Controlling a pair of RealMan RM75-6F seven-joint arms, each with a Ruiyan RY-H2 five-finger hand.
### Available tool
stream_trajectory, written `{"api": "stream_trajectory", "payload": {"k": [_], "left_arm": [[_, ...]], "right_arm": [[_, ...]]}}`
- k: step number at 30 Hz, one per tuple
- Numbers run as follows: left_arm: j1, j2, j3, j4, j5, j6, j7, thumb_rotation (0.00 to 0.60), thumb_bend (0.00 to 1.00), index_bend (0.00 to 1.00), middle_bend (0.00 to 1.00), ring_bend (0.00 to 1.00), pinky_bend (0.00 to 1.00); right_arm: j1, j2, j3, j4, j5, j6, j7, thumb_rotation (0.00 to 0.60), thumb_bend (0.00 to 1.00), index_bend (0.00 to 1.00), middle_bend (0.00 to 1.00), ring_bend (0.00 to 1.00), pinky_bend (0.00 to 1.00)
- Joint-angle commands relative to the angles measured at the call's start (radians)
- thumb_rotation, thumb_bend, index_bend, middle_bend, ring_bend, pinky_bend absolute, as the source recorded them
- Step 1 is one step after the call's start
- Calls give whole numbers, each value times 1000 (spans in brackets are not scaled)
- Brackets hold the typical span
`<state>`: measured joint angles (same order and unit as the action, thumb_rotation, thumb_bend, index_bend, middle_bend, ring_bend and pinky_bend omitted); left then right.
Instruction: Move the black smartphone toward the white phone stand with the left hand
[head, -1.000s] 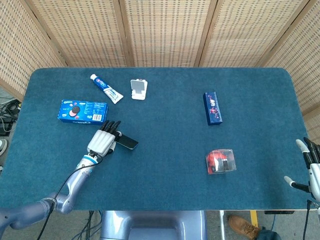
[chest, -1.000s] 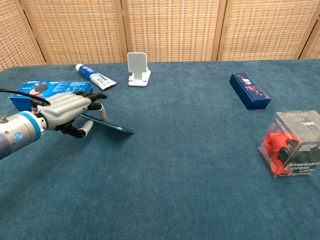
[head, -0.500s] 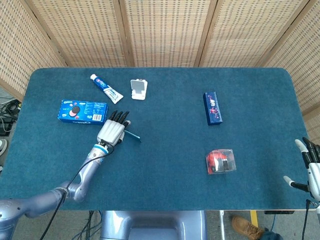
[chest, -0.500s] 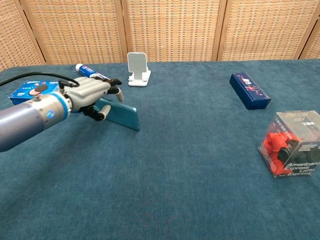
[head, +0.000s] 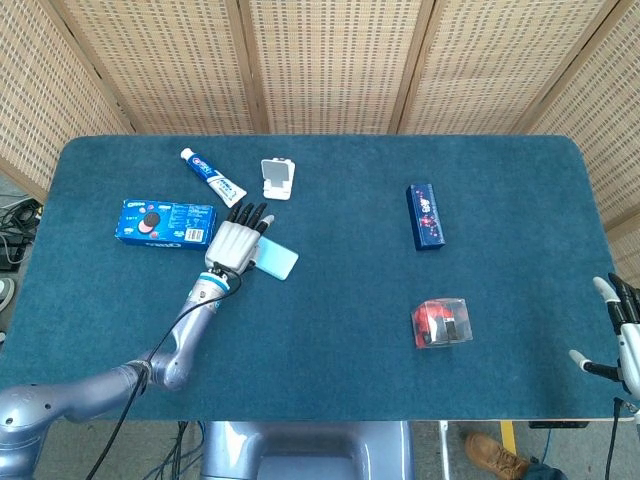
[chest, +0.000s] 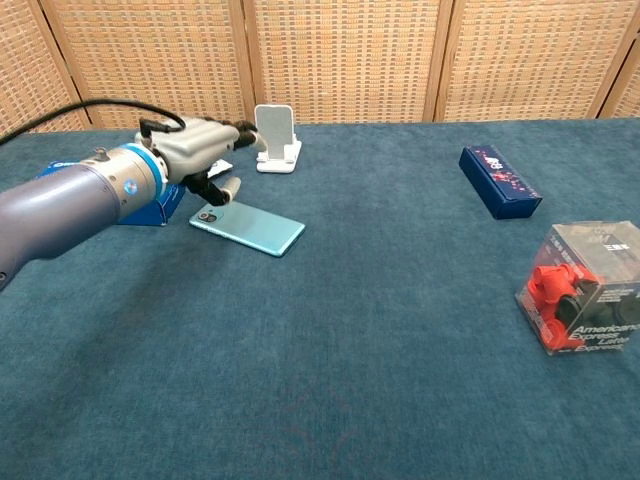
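This looks like a robot test area or lab rather than a home. A wide bench covered in dark blue carpet-like cloth stands in front of folding screens of pale woven cane in wooden frames, which close off the space behind it. On the cloth lie unrelated, well-spaced sample goods: a blue cookie box, a white toothpaste tube, a narrow dark blue carton and a clear plastic box with a red and black item inside. Loose black cables lie on the floor at the bench's left end, and a brown shoe shows below its front edge.
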<state>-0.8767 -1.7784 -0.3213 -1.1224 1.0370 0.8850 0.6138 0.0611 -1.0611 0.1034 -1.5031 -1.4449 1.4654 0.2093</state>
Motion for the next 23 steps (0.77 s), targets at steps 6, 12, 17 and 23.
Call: {"api": "stream_trajectory", "payload": {"k": [6,12,17,23], "left_arm": [[157,202,36,-277,77,181,-121,600,0,0,0,0,0],[369,405,145,-502,162,369,-233,600,0,0,0,0,0],[518,529,247,-612,263,526,-296,600,0,0,0,0,0],[639,556,327,-601,341,662,-307,600,0,0,0,0,0]], "right_arm": [[-4,6,-1,-13,-15,17,5,600,0,33,0,0,0],[-11,16,-4,-34,-33,39,6,600,0,37,0,0,0],[-17,23,-6,-37,-43,52,21,600,0,39,0,0,0],[-21,28,-7,-46,-52,64,23,600,0,46,0,0,0]]}}
